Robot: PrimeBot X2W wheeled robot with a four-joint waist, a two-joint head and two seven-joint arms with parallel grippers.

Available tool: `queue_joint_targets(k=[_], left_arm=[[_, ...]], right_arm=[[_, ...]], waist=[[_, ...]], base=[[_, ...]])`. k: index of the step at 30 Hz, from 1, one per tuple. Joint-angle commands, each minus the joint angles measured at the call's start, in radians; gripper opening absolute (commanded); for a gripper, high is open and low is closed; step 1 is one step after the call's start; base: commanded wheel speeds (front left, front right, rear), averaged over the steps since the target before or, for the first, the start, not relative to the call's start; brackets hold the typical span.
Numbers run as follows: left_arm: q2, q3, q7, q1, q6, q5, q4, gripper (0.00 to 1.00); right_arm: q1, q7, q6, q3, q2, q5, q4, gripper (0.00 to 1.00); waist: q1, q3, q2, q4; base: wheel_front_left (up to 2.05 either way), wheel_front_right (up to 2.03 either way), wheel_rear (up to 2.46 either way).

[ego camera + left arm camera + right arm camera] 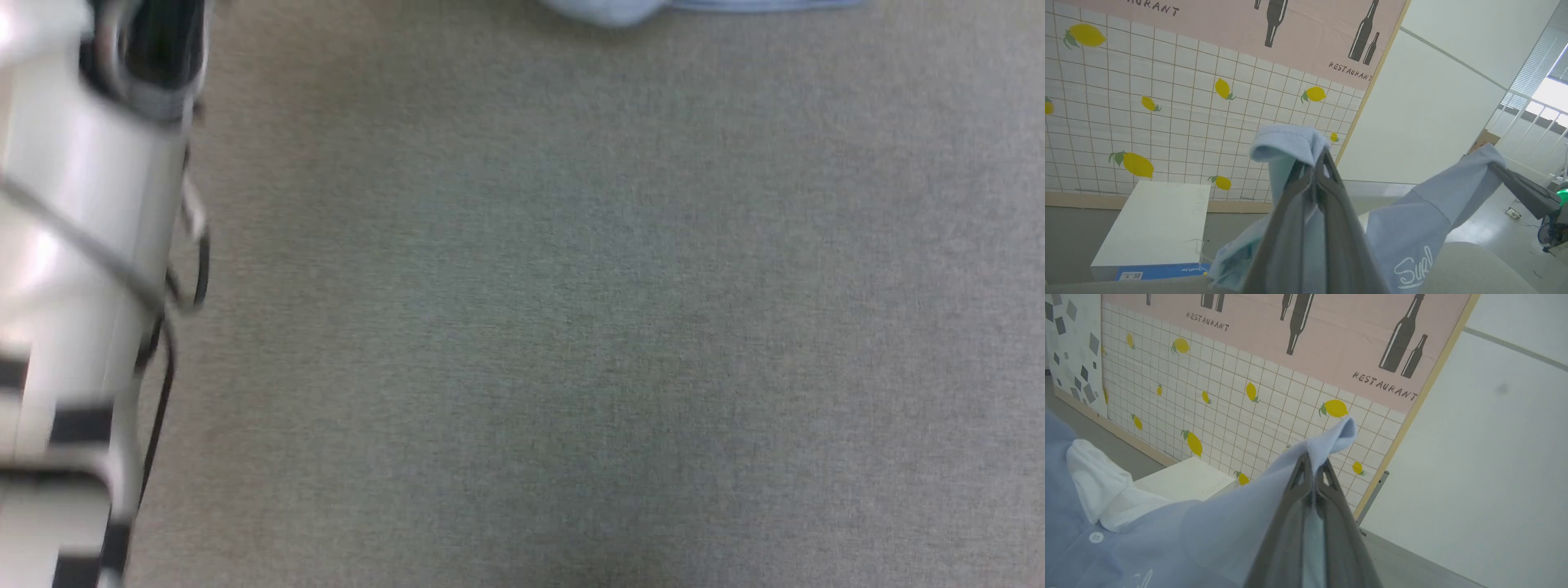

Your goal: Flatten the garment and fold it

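My left end effector (pixel 1319 157) is squeezed tight on a bunched bit of the garment (pixel 1412 228). My right end effector (pixel 1314 461) pinches another bit (the white collar (pixel 1098 486) shows off to the side). It hangs between the 2, over the grey tabletop (pixel 571 327).

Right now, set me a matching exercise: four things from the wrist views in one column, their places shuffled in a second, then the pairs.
1 light blue soft polo shirt
2 white flat rectangular box
3 yellow printed lemons
4 dark bottle silhouettes

A pink poster band
B grey floor by the wall
C pinched in both arms' jaws
D white grid-tiled panel

Pairs: 1-C, 2-B, 3-D, 4-A
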Motion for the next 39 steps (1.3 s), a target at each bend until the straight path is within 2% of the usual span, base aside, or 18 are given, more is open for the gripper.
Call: queue_joint_targets(k=[1, 6, 9, 11, 15, 18, 22, 28, 33, 39], left_arm=[[0.03, 0.007, 0.028, 0.076, 0.004, -0.026, -0.053, 0.0], [0.12, 0.046, 0.134, 0.323, 0.076, -0.109, -0.297, 0.0], [0.15, 0.074, 0.157, 0.449, 0.121, -0.148, -0.431, 0.0], [0.16, 0.087, 0.163, 0.53, 0.148, -0.167, -0.515, 0.0], [0.158, 0.102, 0.151, 0.676, 0.193, -0.191, -0.635, 0.0], [0.158, 0.106, 0.126, 0.79, 0.216, -0.19, -0.681, 0.0], [0.147, 0.097, 0.092, 0.938, 0.226, -0.195, -0.698, 0.0], [0.136, 0.083, 0.072, 1.1, 0.247, -0.209, -0.68, 0.0], [0.128, 0.064, 0.095, 1.222, 0.249, -0.264, -0.66, 0.0], [0.153, 0.04, 0.155, 1.364, 0.264, -0.322, -0.636, 0.0]], right_arm=[[0.07, 0.037, -0.002, 0.007, -0.039, 0.075, -0.049, 0.0], [0.327, 0.2, -0.002, -0.042, -0.183, 0.297, -0.3, 0.0], [0.482, 0.282, -0.002, -0.126, -0.228, 0.367, -0.435, 0.0], [0.586, 0.332, -0.002, -0.207, -0.231, 0.402, -0.52, 0.0], [0.79, 0.423, -0.002, -0.368, -0.182, 0.421, -0.676, 0.0], [0.947, 0.485, -0.002, -0.469, -0.101, 0.413, -0.782, 0.0], [1.12, 0.557, -0.002, -0.552, 0.002, 0.411, -0.883, 0.0], [1.26, 0.623, -0.002, -0.611, 0.104, 0.417, -0.958, 0.0], [1.363, 0.684, -0.002, -0.637, 0.158, 0.42, -0.977, 0.0], [1.534, 0.806, -0.002, -0.649, 0.198, 0.441, -0.987, 0.0]], waist=[[0.0001, -0.044, 0.0, 0.027], [0.0001, -0.064, 0.0, 0.034], [0.0001, -0.071, 0.0, 0.035], [0.0001, -0.072, 0.0, 0.037], [0.0001, -0.081, 0.0, 0.04], [0.0001, -0.098, 0.0, 0.037], [0.0001, -0.128, 0.0, 0.035], [0.0001, -0.188, 0.0, 0.029], [0.0001, -0.256, 0.0, 0.026], [0.0001, -0.334, 0.0, 0.026]], base=[[0.0, 0.0, 0.0], [0.0, 0.0, 0.0], [0.0, 0.0, 0.0], [0.0, 0.0, 0.0], [0.0, 0.0, 0.0], [0.0, 0.0, 0.0], [0.0, 0.0, 0.0], [0.0, 0.0, 0.0], [0.0, 0.0, 0.0], [0.0, 0.0, 0.0]])
